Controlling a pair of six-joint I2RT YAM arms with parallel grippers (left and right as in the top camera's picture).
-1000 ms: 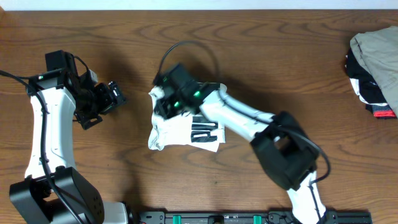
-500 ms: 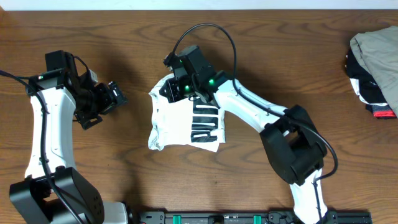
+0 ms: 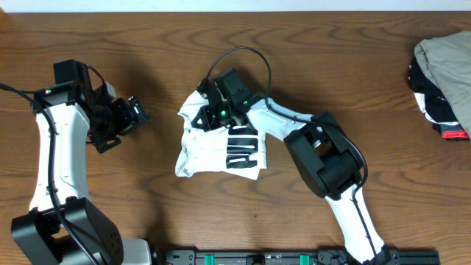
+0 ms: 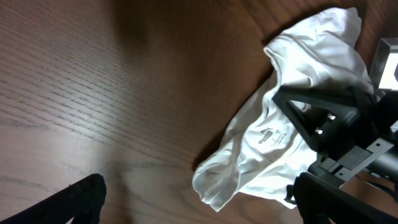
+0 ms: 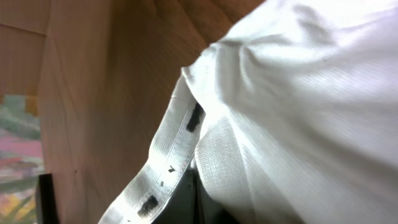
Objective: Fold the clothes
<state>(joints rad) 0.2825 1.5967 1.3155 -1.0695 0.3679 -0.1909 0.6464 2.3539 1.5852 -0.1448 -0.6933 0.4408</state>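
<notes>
While right gripper (image 3: 207, 113) sits at T-shirt (image 3: 212, 152) side toward counter's far edge, clamped or not cannot be told; thin cloth may slip & bunch. Left gripper (image 3: 136, 114): fingers apart.

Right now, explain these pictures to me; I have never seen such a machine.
Two white-and-black robot arms stand at a brown wooden table. One picture looks down from above; the other two come from a camera on each arm's wrist. Mid-table lies a crumpled white cotton T-shirt with black lettering. The right pincer sits at the shirt's far edge and seems closed on its cloth; its wrist view shows the collar up close. The left pincer hangs open and empty beside the shirt. A heap of beige, black and red garments lies at the table's right edge.
</notes>
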